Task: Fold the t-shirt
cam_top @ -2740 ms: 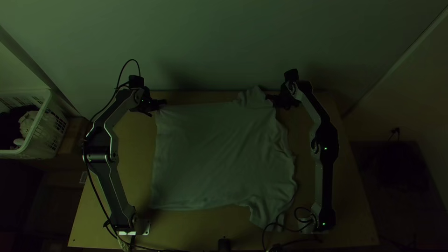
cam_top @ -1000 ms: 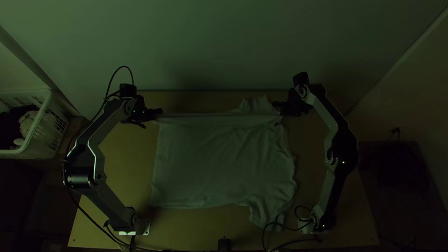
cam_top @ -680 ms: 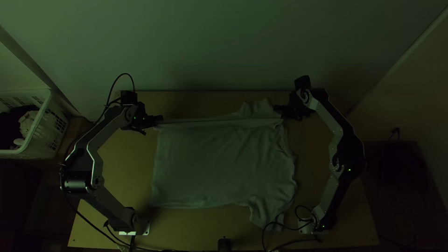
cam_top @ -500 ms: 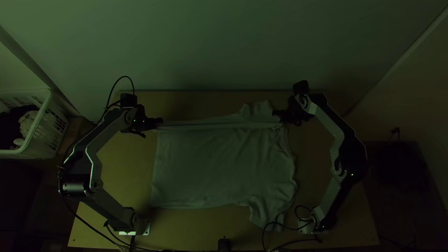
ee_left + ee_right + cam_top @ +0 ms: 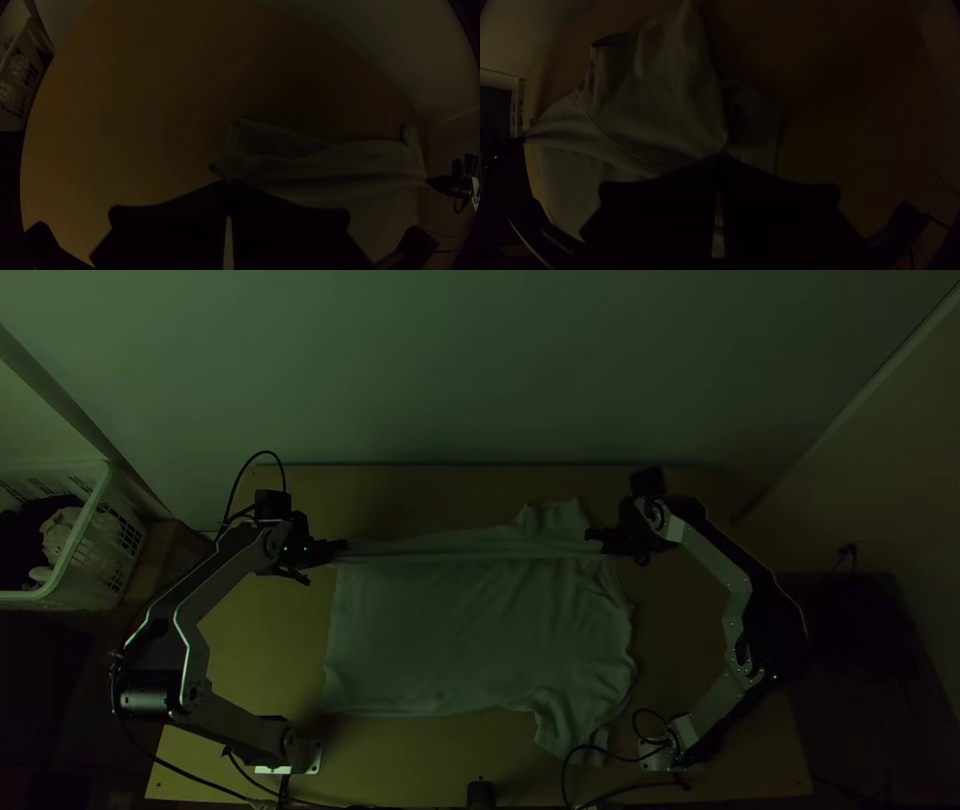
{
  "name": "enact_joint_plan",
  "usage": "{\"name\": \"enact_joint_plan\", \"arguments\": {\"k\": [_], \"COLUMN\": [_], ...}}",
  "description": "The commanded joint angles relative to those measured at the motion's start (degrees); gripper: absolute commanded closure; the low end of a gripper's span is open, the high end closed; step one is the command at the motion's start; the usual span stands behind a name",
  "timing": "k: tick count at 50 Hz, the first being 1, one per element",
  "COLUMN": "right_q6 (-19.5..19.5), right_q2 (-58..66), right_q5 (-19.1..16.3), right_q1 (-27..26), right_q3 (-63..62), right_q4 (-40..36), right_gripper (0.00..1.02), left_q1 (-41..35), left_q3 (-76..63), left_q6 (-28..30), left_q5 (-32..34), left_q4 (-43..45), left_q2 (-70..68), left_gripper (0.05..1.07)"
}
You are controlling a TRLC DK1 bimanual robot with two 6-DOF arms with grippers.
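Plain wall (image 5: 480,370) rises behind the dim wooden tabletop (image 5: 255,640); a white basket (image 5: 75,548) stands well apart from the left claw (image 5: 341,547). In the top view, the pale t-shirt (image 5: 480,630) lies between that claw and the right claw (image 5: 592,537), mostly spread, its wall-side edge drawn into a taut, narrow band from one to the other. One sleeve (image 5: 552,520) juts out wallward beside the right claw; creases ripple down the body below it. In the left wrist view, the left claw (image 5: 230,192) is pressed together on a corner of cloth, soft folds running off toward the other. In the right wrist view, the right claw (image 5: 720,162) pinches fabric into a point, with creases fanning out.
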Motion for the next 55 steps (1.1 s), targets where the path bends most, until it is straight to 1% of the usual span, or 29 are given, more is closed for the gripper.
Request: {"name": "enact_joint_plan", "arguments": {"k": [1,17,28,40,43,44,45,47,48,50,51,52,54,55], "right_q6": [-0.4,-0.4,-0.32,-0.23,-0.23,-0.23,-0.23,-0.14,0.03,0.83,1.53,2.23,2.32,2.23], "right_q2": [-3.18,-6.08,-6.08,-6.08,-6.08,-6.08,-6.08,-6.08,-6.25,-6.69,-6.78,-6.78,-6.87,-7.13], "right_q5": [0.47,0.47,0.47,0.47,0.47,0.47,0.47,0.47,0.47,0.47,0.47,0.47,0.47,0.47], "right_q1": [0.04,0.04,-0.23,-0.23,-0.23,-0.14,-0.14,-0.14,-0.14,-0.31,-0.49,-0.66,-0.93,-1.1], "right_q3": [-4.15,-11.35,-15.13,-17.59,-18.12,-18.3,-18.47,-18.82,-19.0,-19.53,-19.79,-19.79,-19.44,-19.35], "right_q4": [0.77,4.2,7.63,9.29,9.56,9.56,9.56,9.47,9.38,9.29,9.21,8.77,7.89,7.89], "right_gripper": [1.0,1.0,1.0,1.0,0.98,0.94,0.86,0.67,0.55,0.25,0.11,0.04,0.04,0.04], "left_q1": [0.62,0.62,0.62,0.62,0.7,0.7,0.7,0.7,0.62,0.62,0.62,0.7,0.62,0.62], "left_q3": [-2.3,-5.47,-8.72,-9.86,-9.86,-9.86,-9.95,-9.95,-9.95,-9.95,-10.04,-9.95,-9.6,-9.25], "left_q6": [0.29,0.29,-0.15,-0.24,-0.24,-0.33,-0.33,-0.5,-0.42,-0.5,-0.5,-0.59,-0.33,0.02], "left_q5": [0.53,0.44,0.27,-0.08,-0.08,-0.08,-0.08,-0.08,-0.08,0.0,0.18,0.44,2.55,3.17], "left_q4": [0.16,1.56,4.73,7.36,7.8,8.07,8.33,8.33,8.33,8.33,8.24,8.16,7.45,6.66], "left_q2": [-2.3,-3.44,-3.0,-1.16,-0.89,-0.8,-0.72,-0.72,-0.72,-0.98,-1.07,-1.07,-0.72,-0.45], "left_gripper": [1.05,1.05,1.05,1.05,1.04,1.02,0.97,0.82,0.75,0.58,0.48,0.38,0.2,0.16]}}
